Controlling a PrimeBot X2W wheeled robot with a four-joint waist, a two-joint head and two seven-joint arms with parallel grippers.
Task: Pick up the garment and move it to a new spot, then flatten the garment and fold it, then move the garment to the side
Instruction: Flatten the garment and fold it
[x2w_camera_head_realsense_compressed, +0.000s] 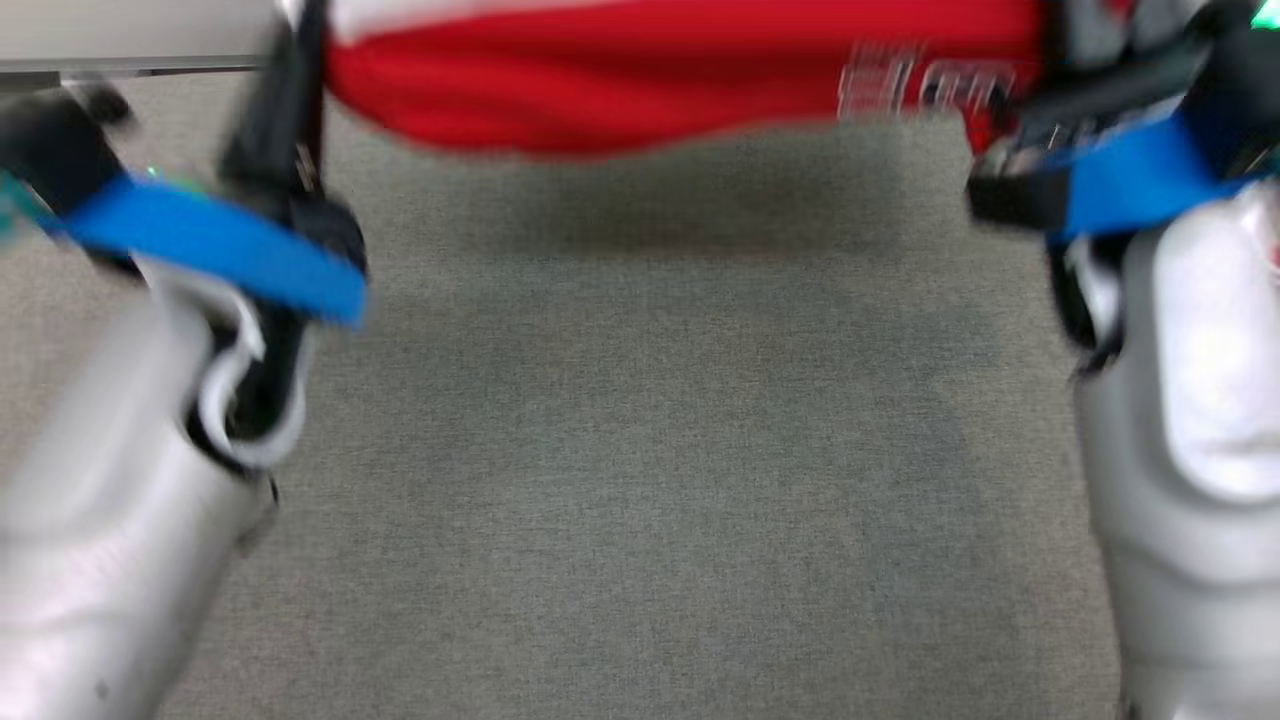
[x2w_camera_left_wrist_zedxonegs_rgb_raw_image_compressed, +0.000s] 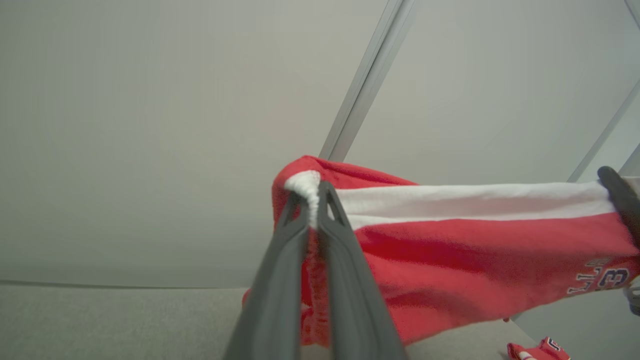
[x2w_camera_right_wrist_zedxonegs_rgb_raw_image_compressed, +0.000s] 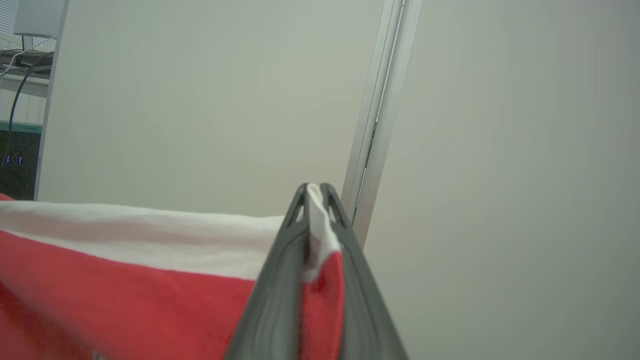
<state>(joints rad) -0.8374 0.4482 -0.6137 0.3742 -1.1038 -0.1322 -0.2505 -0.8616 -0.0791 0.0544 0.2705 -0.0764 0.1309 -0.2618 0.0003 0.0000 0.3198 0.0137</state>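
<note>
A red garment (x2w_camera_head_realsense_compressed: 650, 90) with a white band (x2w_camera_left_wrist_zedxonegs_rgb_raw_image_compressed: 475, 202) along its top edge hangs stretched between the robot's two tools, held up over the grey counter (x2w_camera_head_realsense_compressed: 640, 450). The left tool (x2w_camera_left_wrist_zedxonegs_rgb_raw_image_compressed: 312, 192) is clamped on one upper corner of the band, and the right tool (x2w_camera_right_wrist_zedxonegs_rgb_raw_image_compressed: 315, 192) pinches the other. White, dark-outlined lettering (x2w_camera_left_wrist_zedxonegs_rgb_raw_image_compressed: 602, 280) near the right tool's end shows a "3"; the rest is too blurred to read. A smaller piece of red cloth (x2w_camera_left_wrist_zedxonegs_rgb_raw_image_compressed: 537, 350) lies on the counter.
</note>
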